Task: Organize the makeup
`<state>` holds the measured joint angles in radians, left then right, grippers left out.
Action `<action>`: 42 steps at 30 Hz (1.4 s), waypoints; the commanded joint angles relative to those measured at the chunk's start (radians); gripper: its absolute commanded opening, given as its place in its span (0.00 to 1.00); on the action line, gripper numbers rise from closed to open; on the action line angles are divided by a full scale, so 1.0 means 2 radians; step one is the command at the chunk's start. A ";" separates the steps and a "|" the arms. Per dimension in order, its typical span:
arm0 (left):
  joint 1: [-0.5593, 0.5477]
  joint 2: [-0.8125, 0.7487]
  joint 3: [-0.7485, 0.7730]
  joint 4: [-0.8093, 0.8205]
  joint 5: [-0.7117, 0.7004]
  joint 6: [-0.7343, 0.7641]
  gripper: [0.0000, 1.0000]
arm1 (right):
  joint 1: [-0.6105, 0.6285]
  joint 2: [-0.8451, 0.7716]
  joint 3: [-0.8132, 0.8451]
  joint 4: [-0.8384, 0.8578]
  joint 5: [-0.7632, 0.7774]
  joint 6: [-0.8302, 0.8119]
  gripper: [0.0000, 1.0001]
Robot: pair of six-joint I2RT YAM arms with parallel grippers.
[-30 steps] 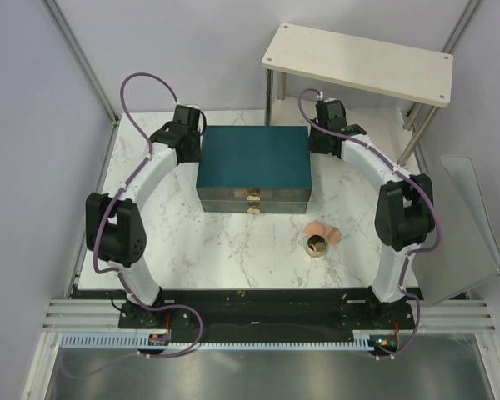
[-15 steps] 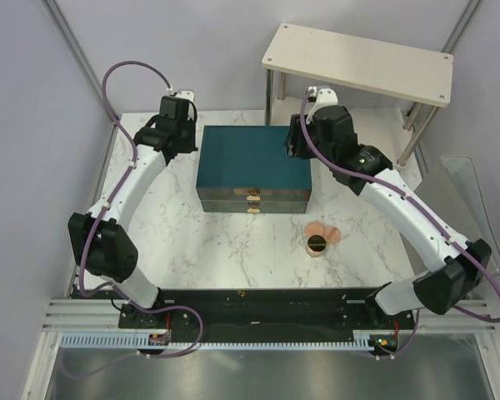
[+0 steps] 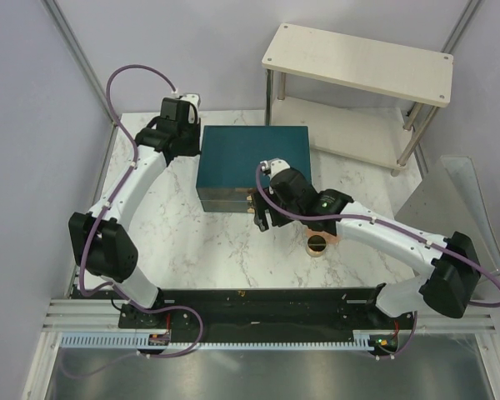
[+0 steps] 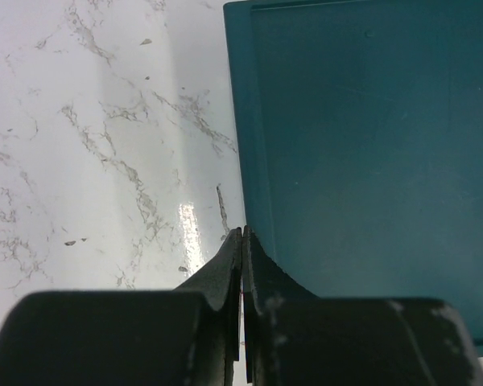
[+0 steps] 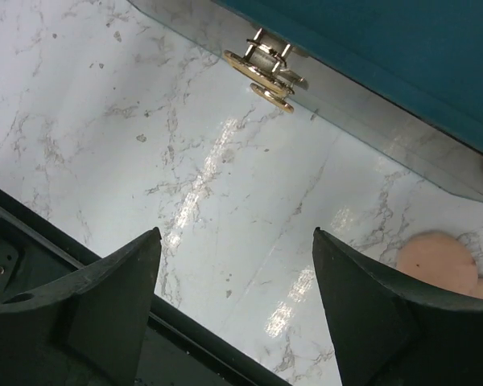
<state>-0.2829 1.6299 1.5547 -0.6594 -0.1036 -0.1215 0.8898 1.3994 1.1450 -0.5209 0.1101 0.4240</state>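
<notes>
The makeup in view is a round gold-rimmed dark compact (image 3: 317,244) and peach-pink pads (image 3: 332,240) on the marble, front right of the large teal box (image 3: 250,158). My right arm partly covers the pads from above. One pad (image 5: 439,261) lies right of my right gripper (image 5: 236,235), which hangs open and empty over the bare marble. It hovers just in front of the box's gold drawer handles (image 5: 264,72). My left gripper (image 4: 241,235) is shut on nothing, its tip at the box's left edge (image 4: 253,185).
A pale two-tier shelf (image 3: 358,62) stands at the back right. The table's black front rail (image 5: 32,233) runs well in front of my right fingers. A grey panel (image 3: 462,225) leans at the table's right side.
My right arm has swung from the box's back right corner round to its front, and its gripper has opened wide. My left gripper has shut beside the box's left edge.
</notes>
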 commanded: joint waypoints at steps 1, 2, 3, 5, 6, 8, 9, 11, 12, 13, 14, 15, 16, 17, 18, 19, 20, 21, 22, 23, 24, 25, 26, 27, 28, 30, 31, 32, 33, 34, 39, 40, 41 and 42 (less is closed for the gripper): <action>0.000 -0.029 -0.011 0.008 0.029 0.000 0.02 | -0.003 -0.022 0.036 0.019 0.051 0.000 0.84; -0.001 -0.047 -0.016 0.011 0.031 -0.001 0.02 | -0.002 -0.012 0.048 0.017 0.062 -0.006 0.84; 0.000 -0.056 -0.021 0.014 0.036 -0.004 0.02 | -0.005 -0.005 0.076 0.015 0.073 -0.019 0.84; 0.000 -0.079 -0.040 0.022 0.049 -0.013 0.02 | -0.013 0.020 0.108 0.011 0.089 -0.032 0.82; 0.000 -0.105 -0.050 0.026 0.049 -0.023 0.02 | -0.019 0.030 0.141 0.010 0.094 -0.033 0.82; 0.000 -0.134 -0.089 0.040 0.075 -0.037 0.02 | -0.042 0.061 0.187 0.009 0.086 -0.041 0.76; 0.000 -0.170 -0.106 0.045 0.083 -0.052 0.02 | -0.052 0.073 0.202 0.007 0.080 -0.039 0.72; -0.001 -0.212 -0.168 0.079 0.121 -0.067 0.11 | -0.084 0.111 0.245 0.007 0.043 -0.039 0.50; -0.002 -0.233 -0.192 0.091 0.134 -0.086 0.15 | -0.094 0.126 0.260 0.004 0.029 -0.038 0.41; -0.002 -0.273 -0.238 0.104 0.154 -0.099 0.20 | -0.103 0.139 0.273 0.003 0.019 -0.037 0.27; -0.002 -0.291 -0.261 0.123 0.164 -0.109 0.26 | -0.119 0.164 0.286 0.000 -0.002 -0.039 0.21; -0.003 -0.307 -0.282 0.129 0.172 -0.129 0.28 | -0.126 0.176 0.306 -0.001 -0.010 -0.039 0.16; -0.004 -0.339 -0.315 0.132 0.179 -0.138 0.30 | -0.132 0.187 0.316 -0.002 -0.019 -0.040 0.08; -0.004 -0.352 -0.332 0.136 0.182 -0.145 0.34 | -0.140 0.204 0.328 -0.003 -0.027 -0.042 0.05; -0.006 -0.366 -0.346 0.141 0.184 -0.160 0.59 | -0.143 0.211 0.333 -0.003 -0.038 -0.043 0.03; -0.006 -0.377 -0.371 0.143 0.188 -0.165 0.71 | -0.146 0.218 0.335 -0.003 -0.044 -0.044 0.01; -0.006 -0.393 -0.381 0.143 0.189 -0.171 0.96 | -0.150 0.227 0.335 -0.003 -0.048 -0.045 0.00; -0.007 -0.397 -0.390 0.143 0.190 -0.178 0.99 | -0.151 0.231 0.334 -0.003 -0.053 -0.046 0.00; -0.007 -0.400 -0.404 0.143 0.196 -0.179 0.99 | -0.153 0.233 0.332 -0.003 -0.054 -0.047 0.00; -0.007 -0.402 -0.408 0.140 0.198 -0.179 0.99 | -0.155 0.237 0.325 -0.003 -0.054 -0.048 0.00; -0.010 -0.401 -0.414 0.139 0.200 -0.176 0.99 | -0.156 0.238 0.321 -0.002 -0.069 -0.049 0.00; -0.013 -0.400 -0.417 0.131 0.197 -0.174 0.99 | -0.157 0.241 0.316 -0.002 -0.077 -0.050 0.00; -0.013 -0.399 -0.419 0.130 0.198 -0.173 0.99 | -0.159 0.242 0.309 -0.003 -0.083 -0.051 0.00; -0.017 -0.398 -0.422 0.130 0.201 -0.172 0.99 | -0.160 0.242 0.305 -0.003 -0.086 -0.052 0.00; -0.021 -0.398 -0.427 0.129 0.202 -0.173 0.99 | -0.161 0.241 0.301 -0.003 -0.088 -0.052 0.00; -0.047 -0.402 -0.434 0.129 0.199 -0.177 0.99 | -0.163 0.238 0.286 0.003 -0.089 -0.053 0.00; -0.062 -0.403 -0.438 0.129 0.174 -0.179 0.99 | -0.163 0.236 0.280 0.007 -0.090 -0.052 0.00; -0.106 -0.404 -0.441 0.129 0.155 -0.182 0.99 | -0.166 0.236 0.272 0.012 -0.094 -0.051 0.00; -0.131 -0.399 -0.449 0.129 0.114 -0.184 0.99 | -0.167 0.237 0.269 0.013 -0.097 -0.049 0.00; -0.155 -0.392 -0.451 0.131 0.099 -0.187 0.99 | -0.169 0.237 0.266 0.015 -0.099 -0.047 0.00; -0.280 -0.343 -0.451 0.145 -0.003 -0.225 0.99 | -0.171 0.242 0.258 0.023 -0.110 -0.046 0.00; -0.290 -0.329 -0.451 0.150 -0.010 -0.229 0.99 | -0.171 0.244 0.258 0.023 -0.110 -0.046 0.00; -0.303 -0.318 -0.451 0.162 -0.019 -0.237 0.99 | -0.172 0.245 0.257 0.023 -0.111 -0.046 0.00; -0.307 -0.310 -0.450 0.167 -0.032 -0.240 0.99 | -0.172 0.247 0.256 0.025 -0.113 -0.046 0.00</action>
<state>-0.8387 0.9539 0.6590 -0.4084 0.0029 -0.5182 0.5499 1.8931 1.6779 -0.4713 -0.0967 0.3363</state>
